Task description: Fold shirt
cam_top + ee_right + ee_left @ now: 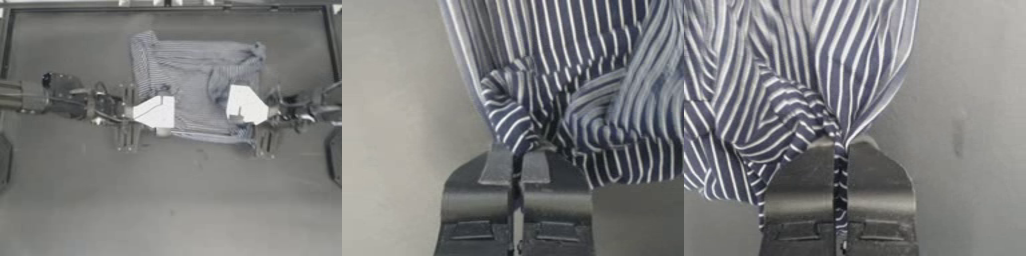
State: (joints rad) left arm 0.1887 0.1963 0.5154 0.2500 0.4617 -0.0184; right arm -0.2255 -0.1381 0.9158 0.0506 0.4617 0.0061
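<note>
While both arms reach in over the dark table (167, 200), the shirt (194, 75) lies bunched just up from the middle of the top view, toward twelve o'clock, its striped cloth rumpled and partly doubled over itself, with one side standing as a ridge at its nine o'clock edge. At the cloth's seven o'clock corner sits the left gripper (162, 131), and the left wrist view shows its jaws pressed together on a thin pinch of striped fabric that runs down between them, the cloth gathering into folds above. At the cloth's four o'clock side is the right gripper (235, 119); the right wrist view shows its jaws closed on a crumpled tuck of the shirt's edge, with bare table beside it.
</note>
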